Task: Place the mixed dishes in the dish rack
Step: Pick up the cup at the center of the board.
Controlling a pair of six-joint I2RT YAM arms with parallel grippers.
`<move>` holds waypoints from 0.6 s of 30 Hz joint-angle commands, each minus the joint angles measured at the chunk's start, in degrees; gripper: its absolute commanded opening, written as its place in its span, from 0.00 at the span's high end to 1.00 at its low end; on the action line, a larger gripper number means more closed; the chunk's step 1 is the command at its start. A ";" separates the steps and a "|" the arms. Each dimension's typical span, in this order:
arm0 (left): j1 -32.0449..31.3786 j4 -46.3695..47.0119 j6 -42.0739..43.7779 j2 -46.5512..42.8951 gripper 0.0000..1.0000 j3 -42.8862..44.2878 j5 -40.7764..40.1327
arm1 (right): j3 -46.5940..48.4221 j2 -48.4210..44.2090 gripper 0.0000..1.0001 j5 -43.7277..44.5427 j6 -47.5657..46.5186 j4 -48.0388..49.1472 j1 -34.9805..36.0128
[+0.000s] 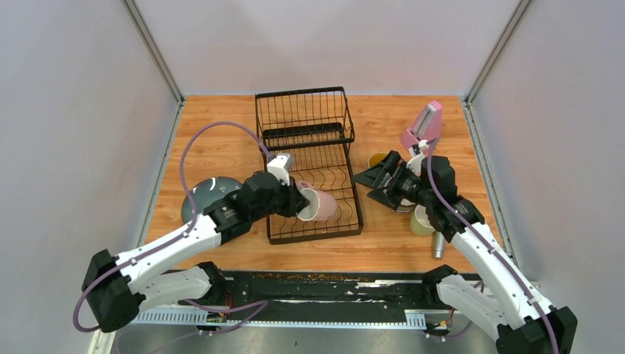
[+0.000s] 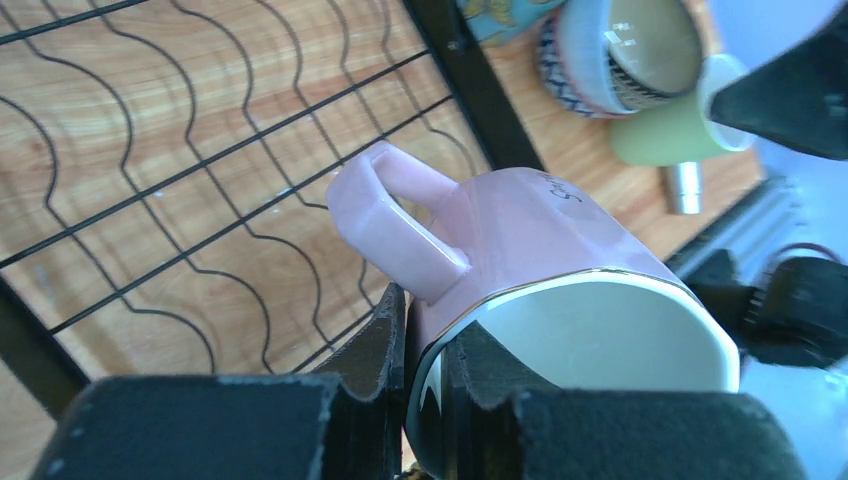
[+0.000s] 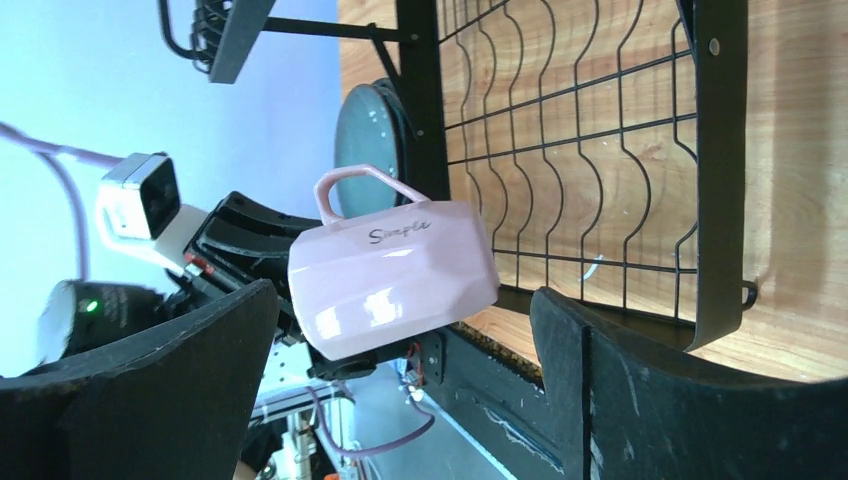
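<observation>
Left arm, right arm: white shells are alternating with chunky black joint housings. A purple cable is running along each arm, outside the shells. A small white-and-silver camera box is sitting on the left wrist, and a green light is glowing nearby. Left gripper, right gripper: both are showing matte black, blunt, thick fingers.

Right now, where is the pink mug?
In the top view the pink mug is near the middle, held by its rim in the left gripper over the low near end of the dish rack.
</observation>
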 commanded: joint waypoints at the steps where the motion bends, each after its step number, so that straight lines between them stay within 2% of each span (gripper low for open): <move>1: 5.70 17.88 -3.26 -8.51 1.00 -2.88 13.97 | -3.65 -3.65 0.01 -17.31 1.27 12.00 -6.09; 5: 10.33 23.07 -3.66 -14.42 1.00 -5.88 21.28 | -5.75 -3.63 0.01 -23.73 2.39 16.84 -7.41; 9: 13.70 27.90 -6.23 -14.74 1.00 -6.56 31.03 | -9.81 -4.06 0.00 -29.47 7.23 28.86 -7.42; 11: 14.94 33.49 -9.13 -13.79 1.00 -7.42 37.34 | -11.44 -4.30 0.00 -30.89 8.83 33.65 -7.47; 14: 15.52 41.36 -12.90 -11.76 1.00 -7.75 41.73 | -12.01 -3.95 0.00 -33.66 9.87 38.61 -7.48; 18: 15.50 46.62 -14.61 -9.96 1.00 -7.71 44.15 | -11.19 -2.95 0.00 -37.81 11.13 44.32 -7.32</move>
